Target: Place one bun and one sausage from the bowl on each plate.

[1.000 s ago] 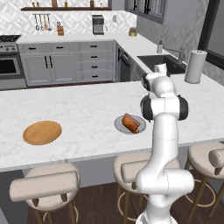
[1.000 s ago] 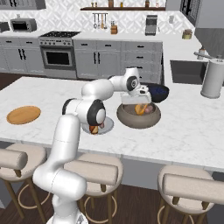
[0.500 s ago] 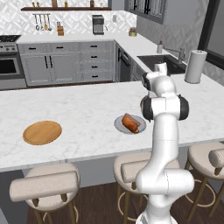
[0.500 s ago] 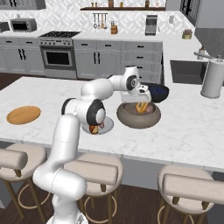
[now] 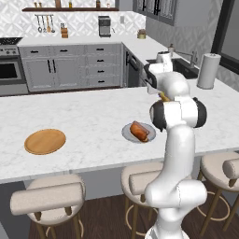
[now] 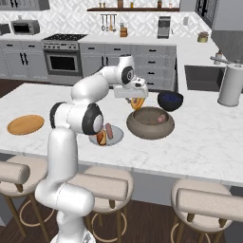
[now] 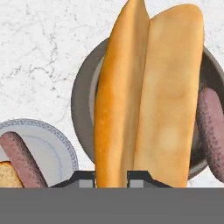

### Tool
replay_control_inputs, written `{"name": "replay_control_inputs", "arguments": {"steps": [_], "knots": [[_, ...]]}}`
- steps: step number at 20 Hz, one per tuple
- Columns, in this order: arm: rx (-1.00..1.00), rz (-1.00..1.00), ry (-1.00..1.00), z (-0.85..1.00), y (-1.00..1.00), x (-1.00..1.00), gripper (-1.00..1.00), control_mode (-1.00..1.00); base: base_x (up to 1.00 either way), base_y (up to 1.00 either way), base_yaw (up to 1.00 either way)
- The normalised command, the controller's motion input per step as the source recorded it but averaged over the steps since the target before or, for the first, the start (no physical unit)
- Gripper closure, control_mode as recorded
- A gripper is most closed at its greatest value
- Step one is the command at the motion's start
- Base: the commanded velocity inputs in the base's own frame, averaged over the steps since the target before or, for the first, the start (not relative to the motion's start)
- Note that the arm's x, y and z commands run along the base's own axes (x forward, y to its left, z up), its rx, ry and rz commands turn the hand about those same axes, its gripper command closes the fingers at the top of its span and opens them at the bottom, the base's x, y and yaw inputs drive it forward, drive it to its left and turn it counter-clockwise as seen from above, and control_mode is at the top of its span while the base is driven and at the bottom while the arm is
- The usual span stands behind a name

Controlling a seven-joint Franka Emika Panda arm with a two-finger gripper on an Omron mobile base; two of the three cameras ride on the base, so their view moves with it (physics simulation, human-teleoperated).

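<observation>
The table (image 6: 204,137) is a white marble-patterned island top with grey veins. At its left end lies the orange-tan wooden plate (image 6: 25,124), bare, well apart from everything else. Near the front edge towards the middle sits the light grey plate (image 6: 116,137), with a sausage (image 6: 109,131) and a bun (image 6: 101,137) side by side on it. Just beside that plate, to its right, stands the wide brownish-grey speckled bowl (image 6: 150,124) with a sausage inside. Behind the speckled bowl, close to it, is a smaller dark blue bowl (image 6: 170,100). A paper towel roll (image 6: 230,85) stands upright towards the far right.
</observation>
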Motion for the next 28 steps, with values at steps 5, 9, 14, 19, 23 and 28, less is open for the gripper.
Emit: {"name": "replay_control_inputs", "arguments": {"steps": [5,9,14,19,23,28], "knots": [[0.21,0.05,0.0,0.35,0.81,-0.87,1.0,-1.0,0.0,0.0,0.0],[0.19,0.02,0.0,0.07,0.8,-1.0,1.0,-1.0,0.0,0.0,0.0],[0.09,-0.02,0.06,-0.03,0.16,-1.0,1.0,-1.0,0.0,0.0,0.0],[-0.03,0.01,0.01,-0.34,0.12,-0.74,1.0,-1.0,0.0,0.0,0.0],[0.0,0.0,0.0,0.0,0.01,0.0,1.0,-1.0,0.0,0.0,0.0],[0.0,0.0,0.0,0.0,0.4,0.0,1.0,-1.0,0.0,0.0,0.0]]}}
